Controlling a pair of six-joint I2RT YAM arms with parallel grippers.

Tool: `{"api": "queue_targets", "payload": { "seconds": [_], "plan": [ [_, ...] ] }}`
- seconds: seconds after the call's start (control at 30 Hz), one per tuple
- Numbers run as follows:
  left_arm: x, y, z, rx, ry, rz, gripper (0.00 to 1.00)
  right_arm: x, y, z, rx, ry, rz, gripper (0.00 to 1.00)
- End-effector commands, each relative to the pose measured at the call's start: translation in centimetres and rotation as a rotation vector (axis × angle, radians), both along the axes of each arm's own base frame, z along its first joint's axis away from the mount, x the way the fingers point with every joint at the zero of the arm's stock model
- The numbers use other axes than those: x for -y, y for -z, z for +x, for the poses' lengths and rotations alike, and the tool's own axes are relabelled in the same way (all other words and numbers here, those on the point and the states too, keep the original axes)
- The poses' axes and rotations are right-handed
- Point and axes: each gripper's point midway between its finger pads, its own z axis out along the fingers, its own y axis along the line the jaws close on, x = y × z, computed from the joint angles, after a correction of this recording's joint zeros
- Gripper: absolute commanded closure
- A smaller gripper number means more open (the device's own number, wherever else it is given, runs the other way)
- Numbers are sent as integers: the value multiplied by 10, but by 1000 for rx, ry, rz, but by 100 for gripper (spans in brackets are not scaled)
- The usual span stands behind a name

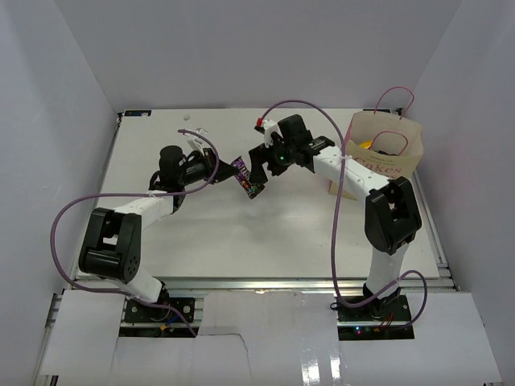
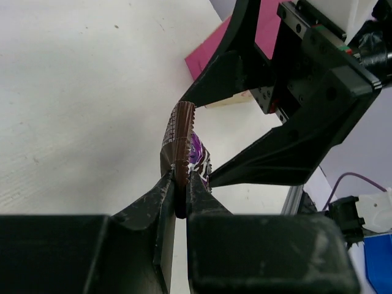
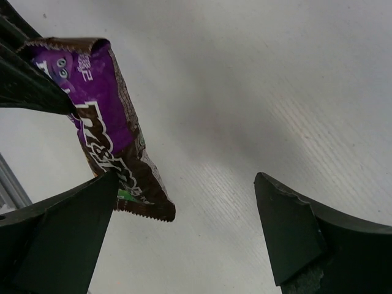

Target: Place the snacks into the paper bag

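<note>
My left gripper (image 1: 233, 165) is shut on one end of a purple-brown candy bar (image 1: 246, 178) and holds it above the table; its jaws clamp the wrapper's crimped end (image 2: 181, 138). My right gripper (image 1: 259, 167) is open right beside it, its fingers (image 2: 269, 159) around the bar's other end without closing. In the right wrist view the bar (image 3: 104, 122) hangs next to the left finger (image 3: 67, 226), the right finger (image 3: 294, 233) well apart. The paper bag (image 1: 386, 153) stands upright at the right, something yellow (image 1: 366, 145) inside. No other snacks show.
White enclosure walls close in the table (image 1: 265, 233) on three sides. Purple cables (image 1: 338, 233) loop from both arms over the table. A pink side of the bag (image 2: 211, 52) shows behind the right gripper.
</note>
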Motion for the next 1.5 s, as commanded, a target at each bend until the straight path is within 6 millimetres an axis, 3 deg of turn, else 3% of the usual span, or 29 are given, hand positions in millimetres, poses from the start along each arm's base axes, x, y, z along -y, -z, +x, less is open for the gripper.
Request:
{"api": "queue_targets", "payload": {
  "seconds": [0.0,0.07,0.23,0.27,0.4,0.47,0.57,0.63,0.7,0.73,0.8,0.87,0.9,0.93,0.97,1.0,1.07,1.1,1.17,1.3,1.37,1.4,1.47],
  "plan": [
    [6,-23,-23,69,71,-30,100,-21,-52,-1,52,-42,119,7],
    [5,-26,-26,72,74,-34,100,-31,-57,-19,-1,-117,180,17],
    [8,-32,-28,74,92,-49,100,-37,-56,-57,-97,-260,275,27],
    [9,-34,-29,79,95,-53,100,-38,-56,-65,-116,-294,292,32],
    [10,-47,-32,93,109,-74,99,-34,-55,-73,-114,-318,298,49],
    [11,-52,-32,104,110,-83,98,-34,-58,-73,-95,-330,297,63],
    [12,-62,-35,112,117,-102,91,-32,-69,-74,-67,-345,305,79],
    [12,-68,-35,112,109,-117,76,-29,-79,-71,-9,-370,311,92],
    [10,-76,-33,123,95,-126,66,-22,-93,-66,28,-365,324,92],
    [9,-84,-32,138,75,-135,53,-19,-99,-64,42,-366,333,92],
    [6,-98,-30,170,44,-146,38,-5,-119,-55,98,-347,342,92],
    [-1,-121,-27,240,-17,-153,11,8,-140,-48,170,-333,343,92],
    [-4,-132,-25,271,-42,-156,2,25,-168,-42,256,-304,349,92],
    [-9,-138,-23,288,-68,-151,2,35,-182,-35,332,-290,340,92],
    [-14,-152,-22,342,-103,-142,2,58,-209,-28,424,-237,333,92],
    [-16,-152,-21,338,-116,-125,2,71,-237,-21,514,-197,326,92],
    [-20,-153,-19,356,-132,-90,2,106,-269,2,634,-49,271,92],
    [-21,-147,-18,338,-137,-77,2,137,-295,13,714,57,243,92],
    [-22,-141,-20,327,-140,-70,2,195,-316,34,807,263,148,92],
    [-25,-125,-24,295,-156,-61,2,269,-324,44,885,493,-8,92],
    [-28,-116,-24,277,-178,-53,2,295,-307,48,875,562,-94,92],
    [-31,-115,-24,277,-196,-49,2,317,-300,49,865,614,-132,92],
    [-32,-112,-24,269,-203,-44,2,333,-279,49,814,647,-169,92]
  ]
}}
